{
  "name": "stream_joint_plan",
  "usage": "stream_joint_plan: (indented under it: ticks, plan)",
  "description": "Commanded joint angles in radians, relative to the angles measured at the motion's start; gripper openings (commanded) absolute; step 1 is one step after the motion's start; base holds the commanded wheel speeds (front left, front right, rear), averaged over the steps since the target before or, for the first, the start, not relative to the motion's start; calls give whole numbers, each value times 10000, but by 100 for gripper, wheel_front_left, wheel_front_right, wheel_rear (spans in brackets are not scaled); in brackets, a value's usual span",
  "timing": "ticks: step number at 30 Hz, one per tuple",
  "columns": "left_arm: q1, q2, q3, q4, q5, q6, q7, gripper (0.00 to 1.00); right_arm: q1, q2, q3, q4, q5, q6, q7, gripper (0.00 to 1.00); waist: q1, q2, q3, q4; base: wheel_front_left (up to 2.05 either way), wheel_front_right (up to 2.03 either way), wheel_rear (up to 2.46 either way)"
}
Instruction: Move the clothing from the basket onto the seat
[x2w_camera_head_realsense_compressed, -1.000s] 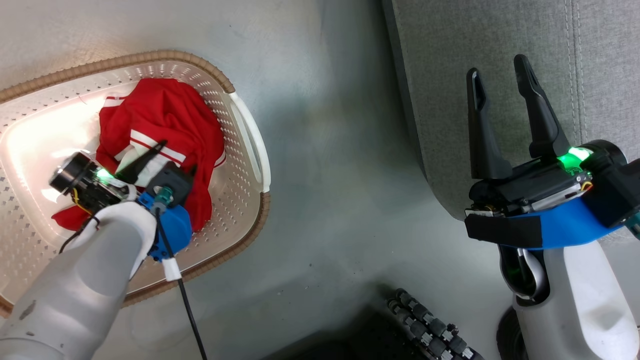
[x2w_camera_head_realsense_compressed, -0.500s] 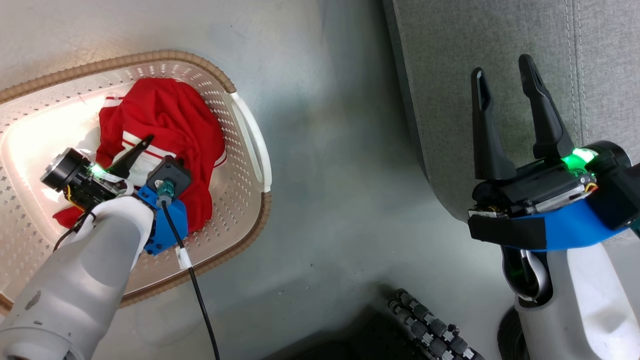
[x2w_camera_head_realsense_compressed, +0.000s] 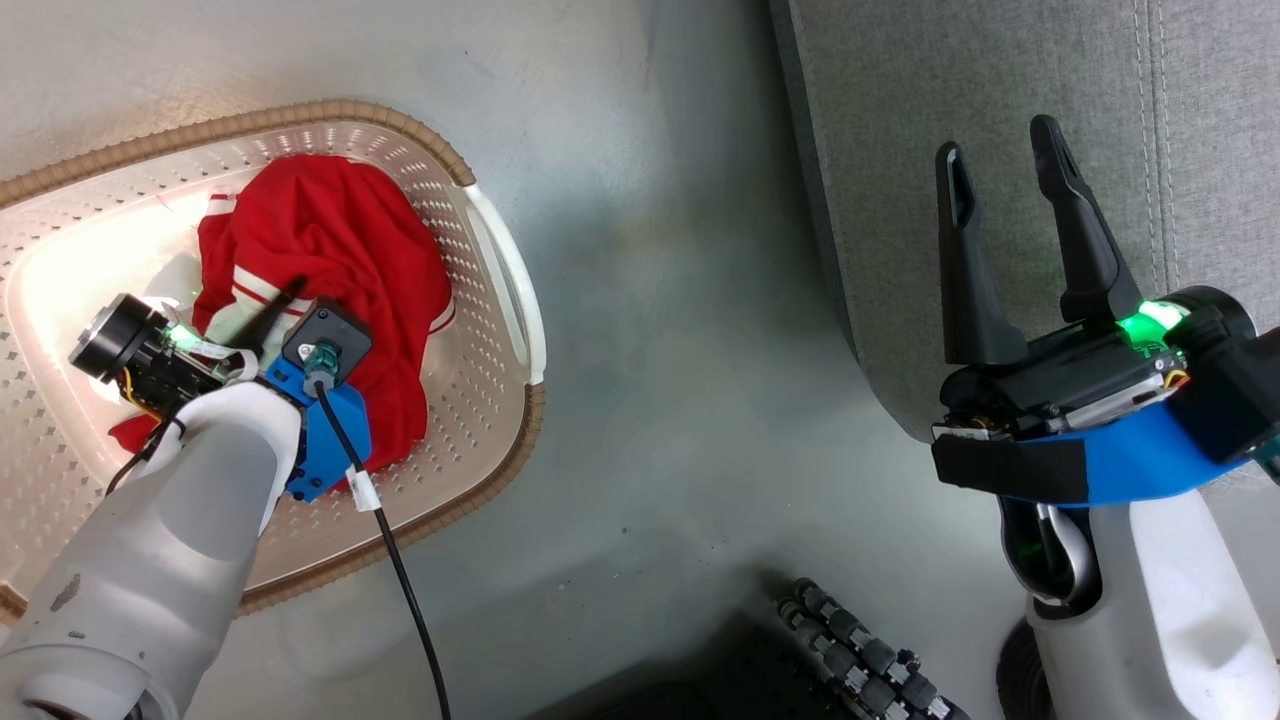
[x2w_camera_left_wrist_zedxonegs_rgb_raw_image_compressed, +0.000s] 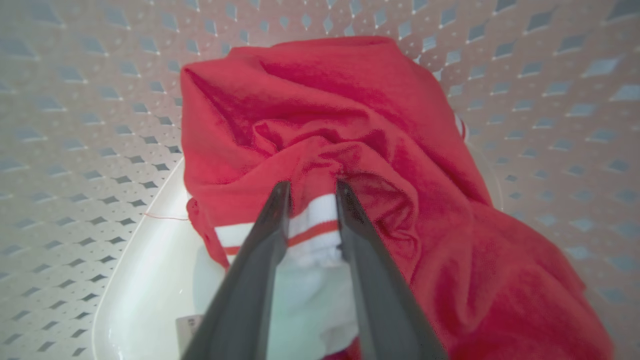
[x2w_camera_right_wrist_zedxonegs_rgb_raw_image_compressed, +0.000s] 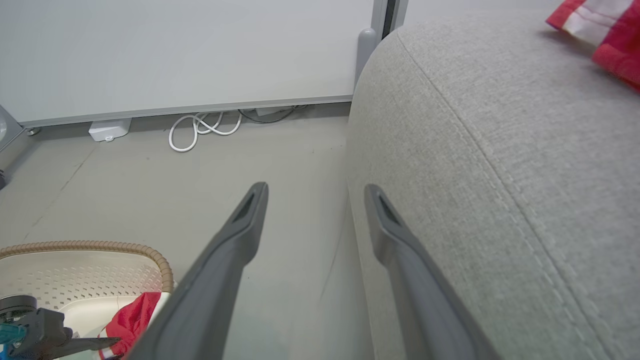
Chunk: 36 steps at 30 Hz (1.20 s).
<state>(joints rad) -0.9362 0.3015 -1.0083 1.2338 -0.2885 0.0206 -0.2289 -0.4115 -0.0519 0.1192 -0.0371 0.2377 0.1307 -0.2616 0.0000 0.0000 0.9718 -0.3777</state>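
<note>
Left gripper: the left gripper (x2w_camera_left_wrist_zedxonegs_rgb_raw_image_compressed: 312, 192) had its two long dark fingers half open, closing on a fold of the bright red soft-fabric clothing (x2w_camera_left_wrist_zedxonegs_rgb_raw_image_compressed: 350, 100) at its white-striped band.
Clothing: it lay heaped inside the cream-white perforated plastic basket (x2w_camera_head_realsense_compressed: 350, 108) with the brown woven-look rim, toward the end that carries the white side handle (x2w_camera_head_realsense_compressed: 505, 290). Bare basket bottom showed at the opposite end.
Right gripper: the right gripper (x2w_camera_head_realsense_compressed: 998, 138) hung with its fingers spread wide and nothing between them, near the rounded corner of the large grey woven-fabric seat (x2w_camera_head_realsense_compressed: 900, 100).
Seat: a second red and white striped garment (x2w_camera_right_wrist_zedxonegs_rgb_raw_image_compressed: 605, 30) lay at the far corner of the cushion. Open grey cloth with a stitched seam ran from the near edge up to it.
Open room: a strip of smooth grey floor (x2w_camera_head_realsense_compressed: 680, 350) lay between the basket's handle end and the seat's side, the two well apart.
Room: a pale wall panel (x2w_camera_right_wrist_zedxonegs_rgb_raw_image_compressed: 200, 50) stood behind, with a coiled white cable (x2w_camera_right_wrist_zedxonegs_rgb_raw_image_compressed: 200, 130) and a small white box (x2w_camera_right_wrist_zedxonegs_rgb_raw_image_compressed: 110, 131) at its foot.
Robot base: a black ribbed wheel (x2w_camera_head_realsense_compressed: 860, 650) sat at the head view's bottom edge.
Writing: a small white tag (x2w_camera_left_wrist_zedxonegs_rgb_raw_image_compressed: 186, 324) showed beside the left gripper's finger. Its print was too small to read.
</note>
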Motion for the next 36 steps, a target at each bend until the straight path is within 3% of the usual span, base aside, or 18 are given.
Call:
stream_joint_plan:
  ticks: [1, 22, 32, 36]
  plan:
    - [-84, 2, 23, 51, -36, -11, 1, 0, -48, 26, -17, 9, 37, 1, -49, 100, 0, 0, -7, -1, 0, 0, 0]
    - [67, -307, 84, 36, -564, -141, -215, 0, -252, 27, 20, 129, -133, 1, -49, 100, 0, 0, -516, 188, 0, 0, 0]
    - [972, -893, 703, -1092, -1229, 39, -375, 0, -95, 17, -166, 403, -773, 1, -48, 100, 0, 0, -2238, 1106, 0, 0, 0]
    - [2039, -992, 1314, -2652, -1460, 66, -374, 0, 231, 16, -260, 782, -1122, 1, -43, 100, 0, 0, -3782, 1770, 0, 0, 0]
